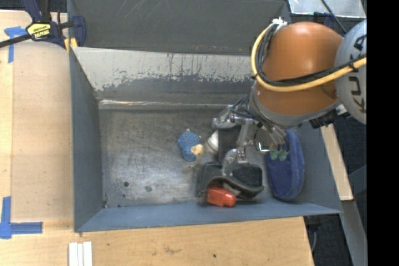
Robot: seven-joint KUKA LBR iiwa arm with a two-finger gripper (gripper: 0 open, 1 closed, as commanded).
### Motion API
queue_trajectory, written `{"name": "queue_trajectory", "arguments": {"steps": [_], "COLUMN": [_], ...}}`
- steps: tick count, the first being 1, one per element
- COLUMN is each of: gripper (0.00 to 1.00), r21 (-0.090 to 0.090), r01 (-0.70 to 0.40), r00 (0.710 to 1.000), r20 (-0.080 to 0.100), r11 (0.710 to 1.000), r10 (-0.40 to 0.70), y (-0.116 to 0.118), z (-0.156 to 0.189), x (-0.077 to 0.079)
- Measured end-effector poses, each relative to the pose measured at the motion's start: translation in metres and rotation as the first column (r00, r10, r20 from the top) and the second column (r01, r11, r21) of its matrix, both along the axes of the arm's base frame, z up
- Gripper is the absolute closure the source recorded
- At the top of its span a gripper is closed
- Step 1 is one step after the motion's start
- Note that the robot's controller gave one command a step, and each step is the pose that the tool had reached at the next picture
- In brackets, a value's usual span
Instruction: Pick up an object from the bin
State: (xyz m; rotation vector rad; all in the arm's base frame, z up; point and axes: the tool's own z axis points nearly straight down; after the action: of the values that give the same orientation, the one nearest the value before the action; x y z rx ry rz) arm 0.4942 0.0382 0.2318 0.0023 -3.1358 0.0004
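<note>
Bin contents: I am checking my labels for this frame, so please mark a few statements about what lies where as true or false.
1. A red piece lies near the front wall of the bin. True.
2. The big blue oblong thing lies at the bin's left side. False: it lies at the right side, beside the gripper.
3. The small blue thing lies to the left of the gripper. True.
4. The black thing lies against the back wall. False: it lies at the front, by the red piece.

evenly lit from above, moderately bright. pale sheen across far wall of bin (174, 68); soft highlight on orange cover (305, 40); dim shadow directly beneath it.
</note>
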Motion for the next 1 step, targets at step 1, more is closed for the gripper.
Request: {"name": "queue_trajectory", "arguments": {"steps": [1], "gripper": [0.0], "r21": [0.002], "r01": [0.226], "r00": [0.974], "r20": [0.009], "r11": [0.974], "r10": [-0.226], "y": [-0.0107], "z": [-0.1389], "x": [0.0591]}}
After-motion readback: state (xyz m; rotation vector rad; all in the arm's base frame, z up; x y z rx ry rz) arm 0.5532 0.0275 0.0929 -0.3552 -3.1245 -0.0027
